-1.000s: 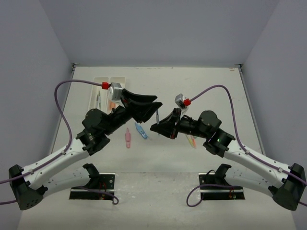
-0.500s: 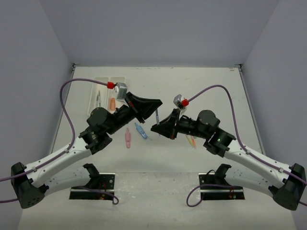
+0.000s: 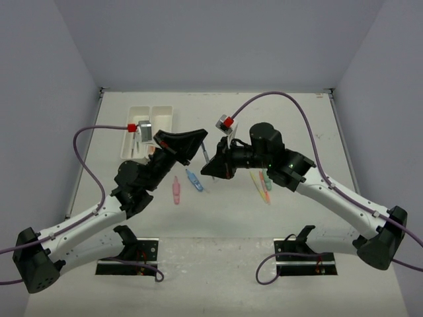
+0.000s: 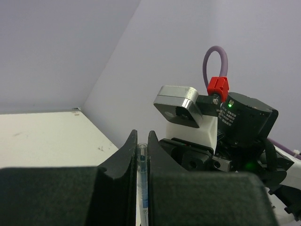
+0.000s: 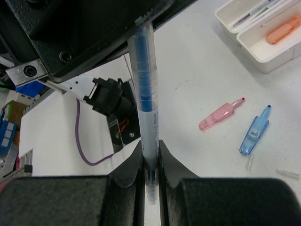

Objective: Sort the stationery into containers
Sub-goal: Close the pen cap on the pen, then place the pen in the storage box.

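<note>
White table [image 3: 301,122] below; left pincer [image 4: 142,137] and right pincer [image 5: 150,151] clamp pen [image 5: 143,84].

The pen [image 3: 206,153] is up above the middle of the table [image 3: 297,119]. The trays [image 3: 162,109] sit behind it on the left. Two stubby pieces [image 3: 176,189] lie in front of it. The markers [image 3: 260,183] lie on its right.

text: none legible | labels: none legible | numbers: none legible
</note>
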You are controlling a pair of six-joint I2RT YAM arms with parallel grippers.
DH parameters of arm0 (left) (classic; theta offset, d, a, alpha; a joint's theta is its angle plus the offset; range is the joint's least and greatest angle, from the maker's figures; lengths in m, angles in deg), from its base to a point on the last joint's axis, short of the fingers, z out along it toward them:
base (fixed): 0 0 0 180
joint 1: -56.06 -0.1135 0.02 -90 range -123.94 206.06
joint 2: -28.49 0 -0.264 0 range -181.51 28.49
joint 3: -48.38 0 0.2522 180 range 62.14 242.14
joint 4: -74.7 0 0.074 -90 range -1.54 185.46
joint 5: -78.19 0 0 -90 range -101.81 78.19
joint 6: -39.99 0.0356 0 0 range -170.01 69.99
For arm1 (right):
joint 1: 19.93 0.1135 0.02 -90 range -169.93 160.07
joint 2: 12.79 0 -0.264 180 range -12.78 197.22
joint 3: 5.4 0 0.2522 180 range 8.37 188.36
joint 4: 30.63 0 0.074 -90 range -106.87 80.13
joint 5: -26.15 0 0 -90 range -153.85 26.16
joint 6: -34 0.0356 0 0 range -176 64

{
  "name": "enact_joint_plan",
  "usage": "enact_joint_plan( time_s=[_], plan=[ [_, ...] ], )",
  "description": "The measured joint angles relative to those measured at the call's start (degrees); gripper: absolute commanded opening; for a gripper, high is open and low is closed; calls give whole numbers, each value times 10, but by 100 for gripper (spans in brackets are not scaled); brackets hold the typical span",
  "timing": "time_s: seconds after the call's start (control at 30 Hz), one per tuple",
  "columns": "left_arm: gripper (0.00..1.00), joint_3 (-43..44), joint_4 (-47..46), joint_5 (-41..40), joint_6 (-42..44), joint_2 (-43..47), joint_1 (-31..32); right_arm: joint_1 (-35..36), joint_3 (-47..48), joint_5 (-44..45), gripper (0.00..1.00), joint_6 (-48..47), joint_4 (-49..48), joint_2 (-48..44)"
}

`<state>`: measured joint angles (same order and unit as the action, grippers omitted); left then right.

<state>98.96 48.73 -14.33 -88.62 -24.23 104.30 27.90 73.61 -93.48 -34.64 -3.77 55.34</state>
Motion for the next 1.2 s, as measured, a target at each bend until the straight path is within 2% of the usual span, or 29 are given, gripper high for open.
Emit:
enact_joint_plan(
  time_s=[0.13, 0.2, 0.23, 0.27, 0.3, 0.33, 0.37, 0.4, 0.53, 0.67, 0.73, 0.8, 0.87, 0.97, 1.1, 1.2],
  plan=[
    [0, -4, 20, -34, -2, 9, 3, 0, 9, -1, 0, -3, 16, 14],
    [0, 18, 70, -54, 4, 15, 9, -2, 4, 1, 9, -3, 10, 14],
    [0, 33, 100, -62, 8, 16, 12, -3, -1, 1, 20, -4, 0, 12],
    [0, 50, 132, -76, 12, 15, 15, -4, -9, 2, 37, -4, -14, 10],
    [0, 75, 179, -86, 18, 11, 18, -6, -23, 5, 66, -4, -33, 7],
    [0, 102, 232, -94, 24, 3, 21, -11, -35, 14, 75, -2, -55, 5],
    [0, 128, 278, -100, 33, -7, 21, -17, -42, 21, 89, 4, -76, 4],
    [0, 150, 316, -103, 38, -19, 17, -24, -52, 30, 97, 6, -98, 2],
    [0, 239, 445, -112, 66, -90, -63, -37, -91, 59, 99, 14, -141, -14],
    [0, 339, 547, -158, 103, -182, -146, -35, -132, 118, 99, 21, -127, -41],
    [0, 437, 626, -235, 129, -262, -169, -35, -149, 165, 99, 26, -103, -66],
    [0, 549, 662, -306, 156, -361, -194, -35, -166, 206, 99, 28, -73, -99],
    [0, 627, 683, -365, 185, -454, -234, -36, -180, 241, 99, 28, -53, -136],
    [0, 623, 680, -418, 231, -528, -297, -37, -197, 274, 99, 28, -40, -178],
    [0, 517, 593, -398, 310, -551, -378, -39, -211, 287, 99, 28, -32, -205],
    [0, 508, 529, -369, 369, -568, -416, -40, -214, 287, 99, 28, -32, -205]
  ],
)
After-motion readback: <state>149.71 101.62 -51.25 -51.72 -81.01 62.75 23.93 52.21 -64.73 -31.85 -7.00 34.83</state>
